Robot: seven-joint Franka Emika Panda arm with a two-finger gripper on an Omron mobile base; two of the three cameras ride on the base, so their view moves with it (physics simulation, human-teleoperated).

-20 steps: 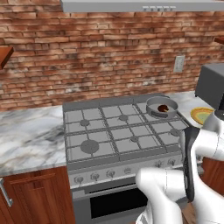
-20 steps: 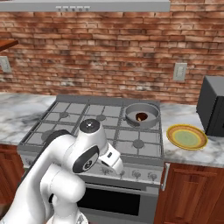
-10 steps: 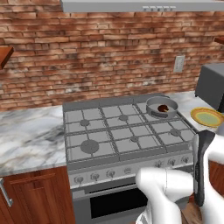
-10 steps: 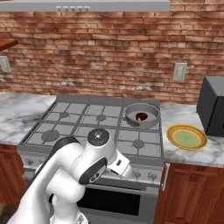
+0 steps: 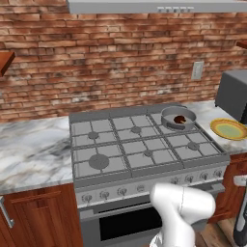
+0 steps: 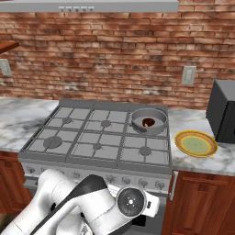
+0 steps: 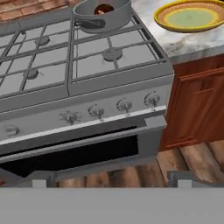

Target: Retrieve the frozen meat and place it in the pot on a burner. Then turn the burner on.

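Note:
The shallow grey pot stands on the stove's back right grate. The frozen meat, a small dark reddish lump, lies inside it. The burner under the pot is hidden by the pot. My gripper is open with nothing between its fingers. It hangs low in front of the oven, below the knob row, facing the stove front. One fingertip rises at the bottom left of the hand view. My white arm folds down in front of the stove.
A row of stove knobs lines the front panel above the dark oven door. A yellow plate with a green centre lies on the marble counter to the right. A black appliance stands beyond it, and a wooden cabinet sits beside the oven.
My arm has swung down and to the right, off the stove top, dropping the hand low before the oven front. The pot and meat have not moved.

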